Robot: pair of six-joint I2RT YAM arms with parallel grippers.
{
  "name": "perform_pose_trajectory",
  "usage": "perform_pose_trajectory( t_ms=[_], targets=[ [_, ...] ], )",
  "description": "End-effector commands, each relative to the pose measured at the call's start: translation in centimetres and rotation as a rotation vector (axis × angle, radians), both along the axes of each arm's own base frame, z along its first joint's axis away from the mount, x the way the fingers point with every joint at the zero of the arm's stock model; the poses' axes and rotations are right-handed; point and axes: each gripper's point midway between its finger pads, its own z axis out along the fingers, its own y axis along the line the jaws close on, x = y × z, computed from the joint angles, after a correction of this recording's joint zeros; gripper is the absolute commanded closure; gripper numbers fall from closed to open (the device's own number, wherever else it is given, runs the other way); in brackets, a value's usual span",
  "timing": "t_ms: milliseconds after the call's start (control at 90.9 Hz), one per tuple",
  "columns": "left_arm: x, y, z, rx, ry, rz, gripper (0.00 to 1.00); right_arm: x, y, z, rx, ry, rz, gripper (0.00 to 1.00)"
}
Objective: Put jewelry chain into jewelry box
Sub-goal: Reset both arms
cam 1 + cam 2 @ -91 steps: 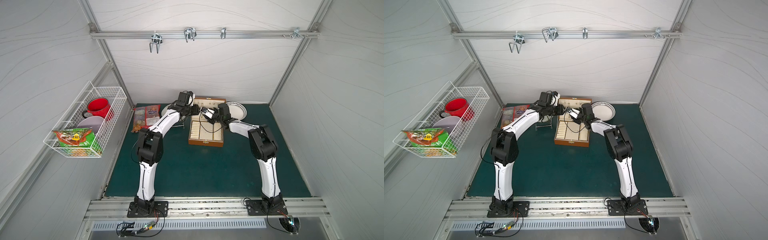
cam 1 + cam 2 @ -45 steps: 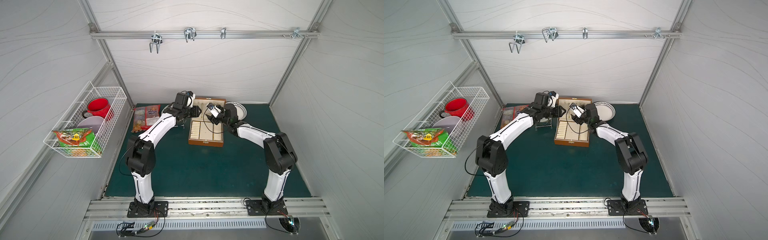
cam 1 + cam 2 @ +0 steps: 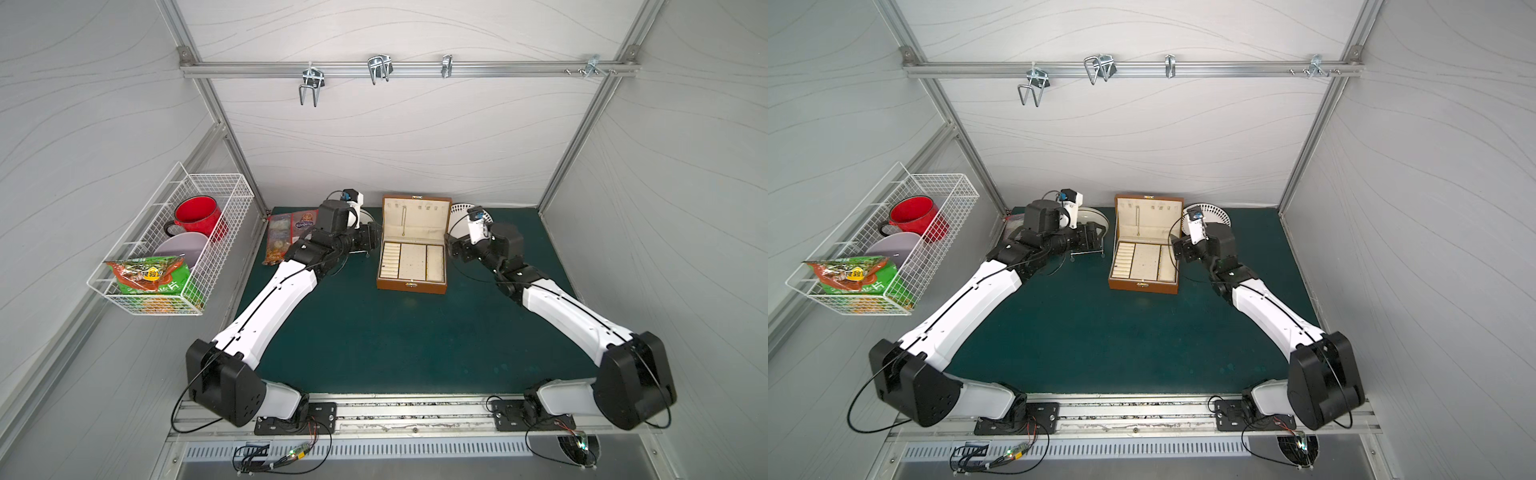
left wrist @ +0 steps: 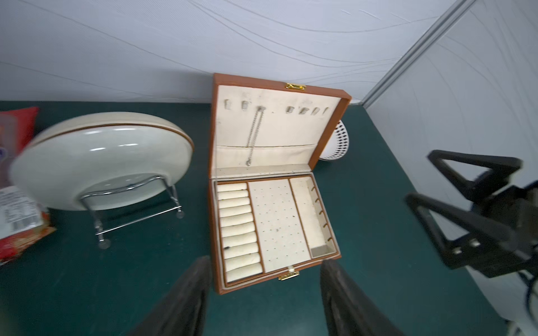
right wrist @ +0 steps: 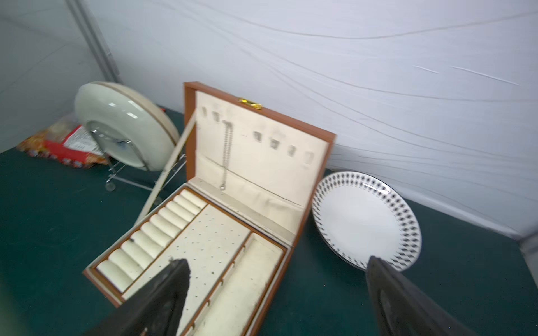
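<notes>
**Silver link chain [image 4: 254,136] hung in brown wooden hinged box [image 4: 291,131].**
My left pincer [image 4: 265,263], 9 o'clock, and right pincer [image 5: 278,260], 3, gape empty: best backed straight out.

This looks like a robot test cell in a lab. White panel walls [image 3: 395,137] in an aluminium frame [image 3: 594,108] close around a green tabletop [image 3: 374,340]. A left arm [image 3: 270,307] and a right arm [image 3: 569,311] are bolted to a metal rail [image 3: 415,413] at the near edge.
</notes>
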Motion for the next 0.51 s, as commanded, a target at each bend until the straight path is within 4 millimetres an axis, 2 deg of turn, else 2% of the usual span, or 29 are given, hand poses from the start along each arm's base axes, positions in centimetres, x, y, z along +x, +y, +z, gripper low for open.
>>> perform_pose_trajectory(
  t_ms=[0,44,88,132,176,308,407,473,495],
  targets=[
    [0.0,6.2,-2.3,0.128,0.0,0.267,0.25,-0.4,-5.3,-1.7,0.052,0.061,-0.195,0.01],
    [-0.5,9.6,-3.8,0.178,0.02,0.431,0.18,-0.5,-7.1,-2.4,0.067,0.073,-0.248,0.01],
    [-1.3,13.5,-5.0,0.233,0.039,0.619,0.06,-0.6,-8.6,-3.4,0.077,0.09,-0.303,0.01],
    [-2.1,16.2,-6.1,0.273,0.05,0.738,0.04,-0.5,-10.1,-4.0,0.078,0.084,-0.356,0.01],
    [-2.3,17.7,-6.8,0.311,0.039,0.788,0.03,-0.5,-11.2,-4.9,0.058,0.075,-0.401,0.01],
    [-1.7,19.2,-10.7,0.391,0.049,0.773,0.02,-0.1,-13.4,-7.7,-0.007,0.074,-0.495,0.01],
    [-1.2,19.6,-14.1,0.358,0.08,0.759,0.01,0.3,-15.5,-10.2,-0.063,0.119,-0.593,0.01],
    [-0.5,19.7,-15.9,0.361,0.074,0.742,0.01,0.4,-17.0,-11.8,-0.08,0.141,-0.643,0.01],
    [0.0,19.8,-15.8,0.355,0.058,0.738,0.01,0.5,-17.4,-12.3,-0.081,0.141,-0.652,0.01]
  ],
)
